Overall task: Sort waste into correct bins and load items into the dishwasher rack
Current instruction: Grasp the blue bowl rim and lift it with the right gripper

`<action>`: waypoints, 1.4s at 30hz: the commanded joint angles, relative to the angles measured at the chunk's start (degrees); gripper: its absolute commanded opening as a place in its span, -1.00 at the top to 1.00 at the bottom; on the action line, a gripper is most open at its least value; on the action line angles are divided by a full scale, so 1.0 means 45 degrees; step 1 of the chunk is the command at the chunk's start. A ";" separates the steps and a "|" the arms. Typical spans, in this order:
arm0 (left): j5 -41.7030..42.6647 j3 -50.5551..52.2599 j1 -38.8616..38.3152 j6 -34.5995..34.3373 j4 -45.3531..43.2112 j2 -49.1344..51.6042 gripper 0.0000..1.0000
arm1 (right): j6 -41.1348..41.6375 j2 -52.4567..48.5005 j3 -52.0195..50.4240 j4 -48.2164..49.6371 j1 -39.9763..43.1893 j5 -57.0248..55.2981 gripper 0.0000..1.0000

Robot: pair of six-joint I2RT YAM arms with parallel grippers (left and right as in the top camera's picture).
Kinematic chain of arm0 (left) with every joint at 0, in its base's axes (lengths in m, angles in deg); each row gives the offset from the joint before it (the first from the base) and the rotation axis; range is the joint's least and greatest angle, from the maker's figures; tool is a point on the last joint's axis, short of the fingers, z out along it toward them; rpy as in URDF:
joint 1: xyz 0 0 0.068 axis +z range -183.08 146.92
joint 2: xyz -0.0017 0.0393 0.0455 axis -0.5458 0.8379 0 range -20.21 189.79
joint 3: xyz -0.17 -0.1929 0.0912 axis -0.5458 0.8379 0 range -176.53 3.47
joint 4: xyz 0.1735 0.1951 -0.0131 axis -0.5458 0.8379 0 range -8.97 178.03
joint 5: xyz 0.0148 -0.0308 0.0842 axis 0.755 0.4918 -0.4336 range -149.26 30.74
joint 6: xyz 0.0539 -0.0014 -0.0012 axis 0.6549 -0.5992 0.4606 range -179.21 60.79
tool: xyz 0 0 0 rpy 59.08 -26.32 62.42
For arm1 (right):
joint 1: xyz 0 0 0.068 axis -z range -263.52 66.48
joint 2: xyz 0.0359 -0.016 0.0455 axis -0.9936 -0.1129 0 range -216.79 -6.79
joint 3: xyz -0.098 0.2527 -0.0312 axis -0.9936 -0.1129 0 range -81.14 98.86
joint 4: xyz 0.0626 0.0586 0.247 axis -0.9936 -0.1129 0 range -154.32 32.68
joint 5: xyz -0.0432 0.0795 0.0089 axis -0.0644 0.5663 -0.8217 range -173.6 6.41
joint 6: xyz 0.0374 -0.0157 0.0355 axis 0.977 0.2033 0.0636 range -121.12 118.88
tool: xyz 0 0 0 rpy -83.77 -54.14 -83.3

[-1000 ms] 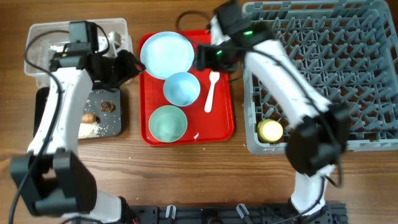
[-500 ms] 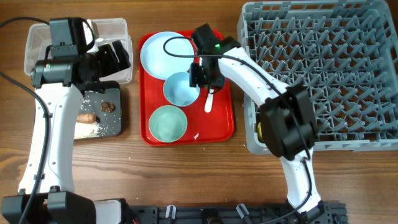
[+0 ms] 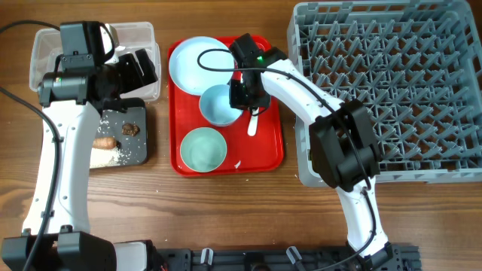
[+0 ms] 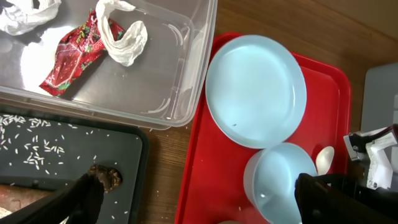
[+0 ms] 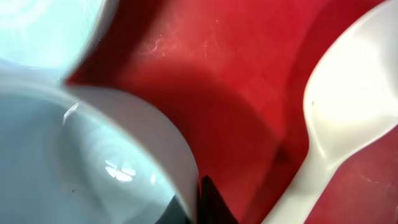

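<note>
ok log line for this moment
right jaws: at blue bowl rim, grip unclear | left jaws: open, empty | spoon: on red tray beside bowl

A clear bin [image 3: 135, 34], black tray [image 3: 113, 119], red tray [image 3: 267, 143] and dishwasher rack [image 3: 392, 90] sit on the wooden table [image 3: 226, 211].

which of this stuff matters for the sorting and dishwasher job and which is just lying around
Job: light blue plastic plate, light blue plastic bowl, pale green bowl, white plastic spoon, red plastic tray, grey dishwasher rack, clear plastic bin with red wrapper and white tissue, black tray with rice and brown scraps.
Just there: black rail at the near table edge, wooden table.
</note>
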 commanded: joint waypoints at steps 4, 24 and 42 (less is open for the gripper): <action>-0.0170 -0.0107 0.0068 0.0155 -0.0029 -0.0015 -1.00 | -0.0058 0.0500 0.0097 -0.0291 0.0325 0.0078 0.91; -0.0170 -0.0107 0.0068 0.0155 -0.0029 -0.0015 -1.00 | -0.1404 0.6659 0.0092 -0.0277 0.2327 -1.4265 0.91; -0.0170 -0.0107 0.0068 0.0151 -0.0029 -0.0015 -1.00 | -1.5203 0.2341 0.0092 0.6193 0.3109 -1.7121 0.91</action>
